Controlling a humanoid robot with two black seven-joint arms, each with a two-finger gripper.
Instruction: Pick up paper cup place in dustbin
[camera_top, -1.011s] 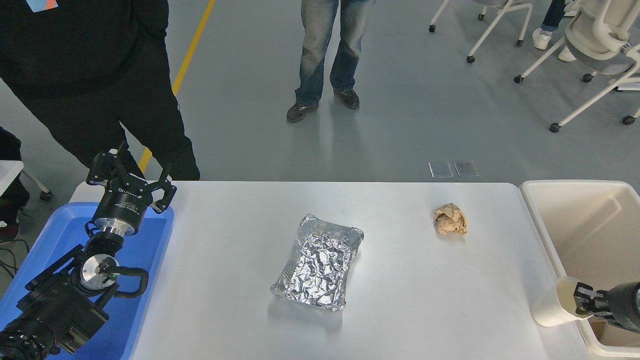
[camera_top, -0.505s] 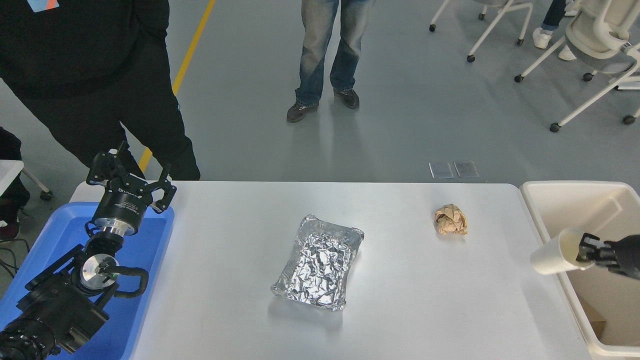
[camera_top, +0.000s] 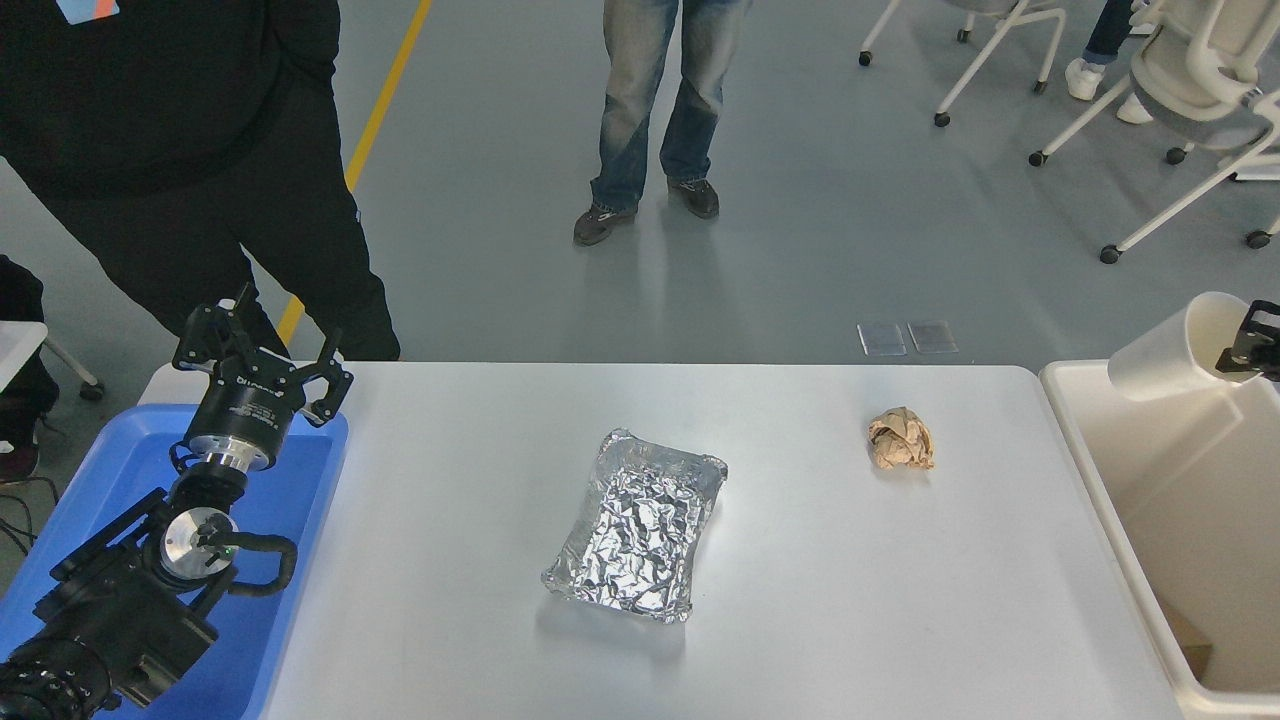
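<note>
— What materials and shapes are on the tabletop (camera_top: 800, 600)?

— The tabletop is smooth and white, with rounded far corners. In the middle lies a rectangular foil tray (camera_top: 637, 523), silver and very crinkled. Further right is a crumpled brown paper ball (camera_top: 901, 438), rough and irregular. At the left edge a shallow blue plastic tray (camera_top: 290, 520) sits under the parked left claw (camera_top: 262, 345), whose black fingers are spread apart.

— And the paper cup?

— The paper cup (camera_top: 1170, 355) is off-white, tapered, with a rolled rim. It is tilted on its side in the air, over the far-left corner of the dustbin (camera_top: 1090, 470). The right claw (camera_top: 1240, 345), only partly seen at the right edge, grips the cup by its rim.

— How is the dustbin?

— Deep, rectangular, cream-beige plastic with a thick rounded rim, just beside the tabletop's right edge. Between foil tray, paper ball and the edges there is wide bare surface.
</note>
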